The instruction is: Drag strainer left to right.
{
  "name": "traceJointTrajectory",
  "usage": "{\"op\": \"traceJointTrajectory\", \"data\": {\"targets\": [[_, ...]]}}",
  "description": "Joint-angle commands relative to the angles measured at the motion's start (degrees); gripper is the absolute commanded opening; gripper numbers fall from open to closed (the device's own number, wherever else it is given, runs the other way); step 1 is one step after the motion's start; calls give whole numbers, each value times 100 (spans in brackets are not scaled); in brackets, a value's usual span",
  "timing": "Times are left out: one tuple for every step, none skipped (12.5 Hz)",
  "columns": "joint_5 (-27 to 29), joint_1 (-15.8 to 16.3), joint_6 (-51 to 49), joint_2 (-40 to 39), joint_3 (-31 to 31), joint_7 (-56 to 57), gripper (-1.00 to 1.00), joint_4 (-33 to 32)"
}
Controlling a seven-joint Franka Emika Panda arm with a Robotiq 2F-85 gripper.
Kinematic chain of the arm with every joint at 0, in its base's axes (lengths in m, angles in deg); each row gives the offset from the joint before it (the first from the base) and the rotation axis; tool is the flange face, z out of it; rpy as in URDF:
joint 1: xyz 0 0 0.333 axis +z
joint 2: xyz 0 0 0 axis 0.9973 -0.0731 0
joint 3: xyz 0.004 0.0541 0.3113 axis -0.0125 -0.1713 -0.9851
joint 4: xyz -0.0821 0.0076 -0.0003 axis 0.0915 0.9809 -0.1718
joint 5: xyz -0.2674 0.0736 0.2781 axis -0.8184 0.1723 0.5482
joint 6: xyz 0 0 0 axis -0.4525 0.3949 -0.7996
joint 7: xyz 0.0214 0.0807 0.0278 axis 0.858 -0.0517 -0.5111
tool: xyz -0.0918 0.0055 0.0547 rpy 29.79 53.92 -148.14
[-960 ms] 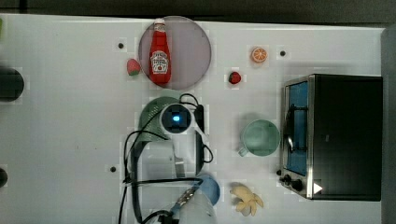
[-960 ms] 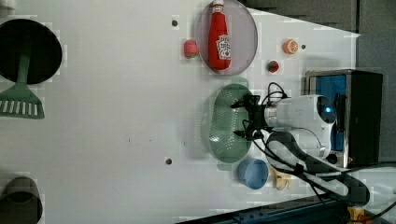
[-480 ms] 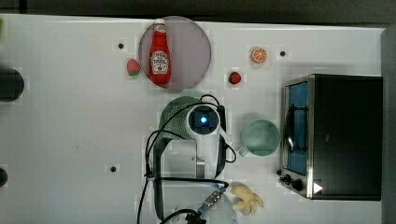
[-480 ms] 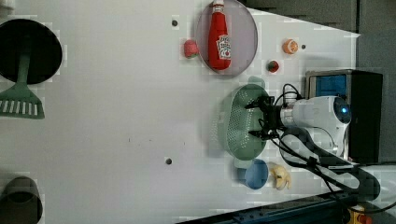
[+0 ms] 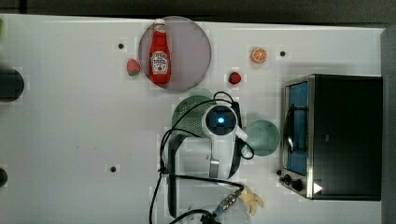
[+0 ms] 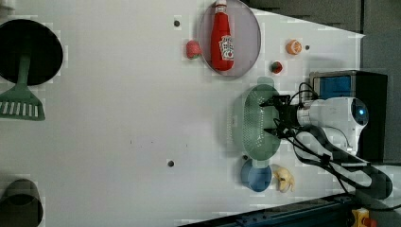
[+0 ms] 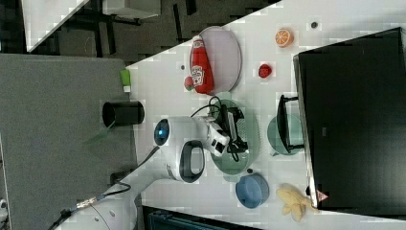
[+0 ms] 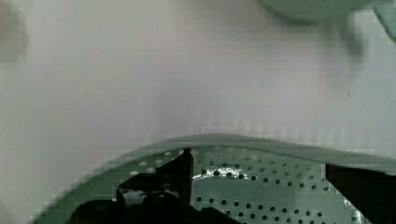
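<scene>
Left view gives the clearest look: the gripper (image 6: 275,117) hangs inside the bowl of the strainer (image 6: 253,124), fingers (image 6: 270,102) spread wide with nothing pinched between them. The strainer sits on the white surface (image 6: 118,132) toward the left view's right, between the grey-purple plate (image 6: 246,40) and the blue bowl (image 6: 256,175), well away from the surface's far edge.

Top view has the arm's wrist covering much of the strainer (image 5: 189,116), the green mug (image 5: 262,137) just beside the arm and the toaster oven (image 5: 334,135) beyond it, at the surface's edge on the top view's right.

Wrist view shows the perforated floor of the strainer (image 8: 261,186) right under the dark fingers (image 8: 180,172).

My read: this is the dragging step itself, the fingers hooked inside the bowl to push on its wall. The next move calls for steady sideways pressure, staying low, and watching that mug, because the gap to it looks slim.

Writing: the ketchup bottle (image 5: 159,55) lying on the plate carries a label, too small to read. A warning sticker (image 7: 321,196) marks the oven corner.
</scene>
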Motion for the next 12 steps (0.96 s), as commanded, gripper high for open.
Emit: {"op": "traceJointTrajectory", "data": {"targets": [[-45,-103,38,140,218,611,100,21],[-44,-98,36,178,189,608,100,48],[-44,-94,7,253,120,609,100,62],[-44,-88,-72,386,16,610,100,56],[-44,-83,-291,579,-120,612,100,54],[-45,-80,-631,820,-238,617,100,55],[-45,-75,-897,1129,-369,737,100,69],[-45,-71,-1179,1454,-503,1001,100,71],[-45,-68,-1408,1791,-628,1344,100,70],[-45,-66,-1571,2146,-737,1677,100,68],[-45,-63,-1717,2496,-825,2060,100,62],[-45,-63,-1889,2843,-884,2469,100,60]]}}
